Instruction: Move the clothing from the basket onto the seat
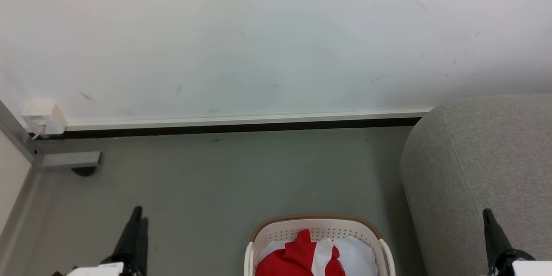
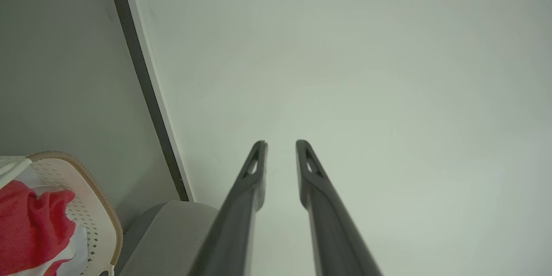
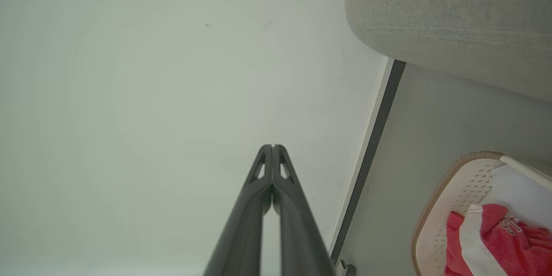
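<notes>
**A:** What's nearest?

**B:** The two hands, low at either side. The left hand (image 2: pixel 281 146) has its fingers apart, in open air. The right hand (image 3: pixel 272 148) has its fingers pressed together tip to tip, at the near right by the sofa (image 1: pixel 474 168).

**A:** And the clothing?

**B:** The clothing (image 1: pixel 297 258) lies in the basket (image 1: pixel 317 221), near and centre between the hands and well apart from both. It's red with a white panel, heaped on a white cloth (image 1: pixel 360 254) that shows at the basket's right side.

**A:** Where does the basket stand?

**B:** On the grey floor (image 1: pixel 237 172), just left of the sofa, whose rounded end takes up the right side.

**A:** Farther out?

**B:** At the far left, a grey metal foot (image 1: pixel 69 159) rests on the floor, with a small white box (image 1: pixel 43 117) at the wall's base. A white skirting (image 1: pixel 241 119) with a dark strip beneath it runs along the far edge. The pale wall (image 1: pixel 258 30) rises behind.
</notes>
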### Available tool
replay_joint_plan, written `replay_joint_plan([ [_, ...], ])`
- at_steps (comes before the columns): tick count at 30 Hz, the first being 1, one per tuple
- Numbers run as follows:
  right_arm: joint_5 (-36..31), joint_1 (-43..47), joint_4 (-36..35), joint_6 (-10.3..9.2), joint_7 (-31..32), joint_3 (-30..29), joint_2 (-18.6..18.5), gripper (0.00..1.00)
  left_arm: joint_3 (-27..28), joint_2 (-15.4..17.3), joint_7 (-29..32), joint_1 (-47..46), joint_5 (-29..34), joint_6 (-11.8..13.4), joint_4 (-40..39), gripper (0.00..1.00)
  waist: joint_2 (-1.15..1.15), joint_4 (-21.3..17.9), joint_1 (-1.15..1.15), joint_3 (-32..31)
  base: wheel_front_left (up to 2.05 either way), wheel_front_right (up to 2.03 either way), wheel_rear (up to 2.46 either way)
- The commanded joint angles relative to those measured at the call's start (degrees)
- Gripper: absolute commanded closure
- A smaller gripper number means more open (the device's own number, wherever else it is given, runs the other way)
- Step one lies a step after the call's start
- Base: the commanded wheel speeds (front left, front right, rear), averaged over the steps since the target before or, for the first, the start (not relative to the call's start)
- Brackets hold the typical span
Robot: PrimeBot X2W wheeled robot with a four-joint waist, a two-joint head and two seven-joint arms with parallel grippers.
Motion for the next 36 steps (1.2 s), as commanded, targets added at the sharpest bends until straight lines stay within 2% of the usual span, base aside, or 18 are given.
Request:
replay_joint_plan([
  [1,-0.1,0.5,0.4,-0.02,-0.2,0.1,0.2,0.0,-0.2,-0.2,-0.2,0.4,0.1,0.0,0.5,0.0,0.0,0.0,0.0,0.0,0.0,0.0,0.0],
  [7,-2.3,1.4,-0.7,0.01,-2.0,1.0,0.1,0.0,-1.9,-0.1,-2.0,0.2,1.5,0.0,0.8,0.0,0.0,0.0,0.0,0.0,0.0,0.0,0.0],
  [13,-8.1,2.1,-2.1,0.04,-3.6,1.6,0.1,0.0,-2.8,0.0,-3.6,-0.1,6.0,0.3,0.9,0.0,0.0,0.0,0.0,0.1,0.0,0.0,0.0],
  [20,-17.2,2.7,-4.0,0.07,-5.4,2.7,-0.6,0.0,-3.8,0.1,-5.4,-0.1,14.7,0.9,0.1,0.0,0.0,-0.1,0.0,0.1,0.0,0.0,0.0],
  [30,-31.8,3.1,-4.4,0.12,-7.8,4.9,-2.8,0.0,-5.6,0.3,-7.8,0.3,30.4,1.1,-1.3,0.0,0.0,-0.2,0.0,0.2,0.0,0.0,0.0],
  [36,-37.2,3.1,-4.0,0.15,-8.9,5.5,-3.3,0.0,-6.0,0.5,-8.9,0.5,36.2,1.5,-1.6,0.0,0.0,-0.3,0.0,0.2,0.0,0.0,0.0],
])
